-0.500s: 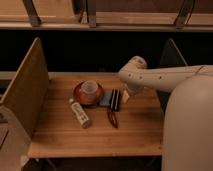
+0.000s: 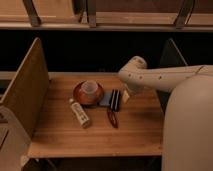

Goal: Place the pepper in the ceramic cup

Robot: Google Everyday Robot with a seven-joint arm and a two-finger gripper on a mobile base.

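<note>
Though little has shifted in half a second, the end effector [image 2: 125,95] hovers beside the black-striped object [image 2: 115,99] — open or closed, I cannot tell — and the pepper [image 2: 112,118] lies ungrasped on the surface [image 2: 137,131], outside the ceramic cup [image 2: 90,88].

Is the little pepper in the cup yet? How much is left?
Nothing done yet: the pepper lies on the table, outside the ceramic cup on its saucer. In hand: the gripper hangs by the striped object, close to the pepper but apart from it. Left: grasp the pepper, lift it, drop it in the cup.
</note>
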